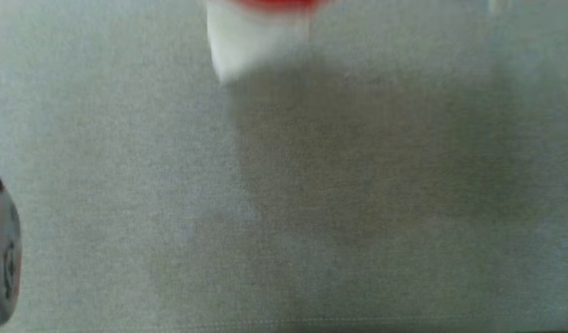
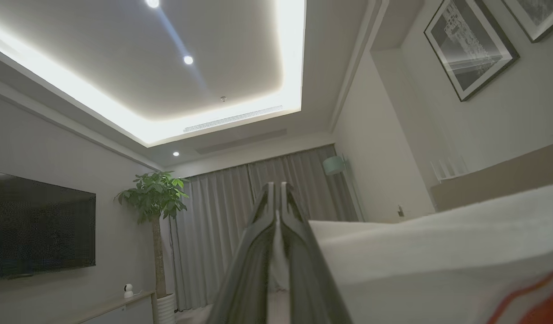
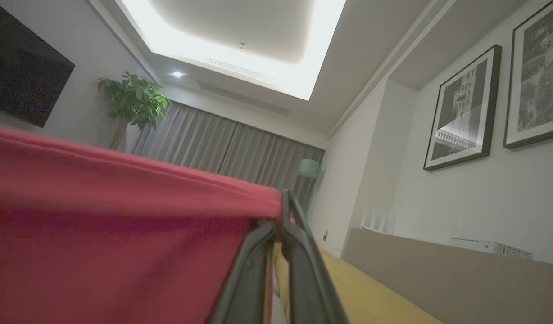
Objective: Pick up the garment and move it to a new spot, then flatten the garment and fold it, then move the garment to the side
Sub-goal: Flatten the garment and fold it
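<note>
Right wrist view: the right jaws are clamped together on the red edge of the garment (image 3: 123, 234), which stretches taut to their left; left wrist view: the left jaws pinch its white part, which spreads to their right; head view is blurred.

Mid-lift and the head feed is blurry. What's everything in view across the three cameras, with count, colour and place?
garment: one, red and white, held up by both grippers
surface: one, grey, cloth-like, below the garment in the head view
television: one, black, on the wall
plant: one, green, beside the curtains
curtains: grey, far wall
framed pictures: two, black frames, side wall
lamp: one, pale green shade, by the curtains
forearm: one, pale, head view's left edge
left gripper: shut on the garment's white part
right gripper: shut on the garment's red edge
</note>
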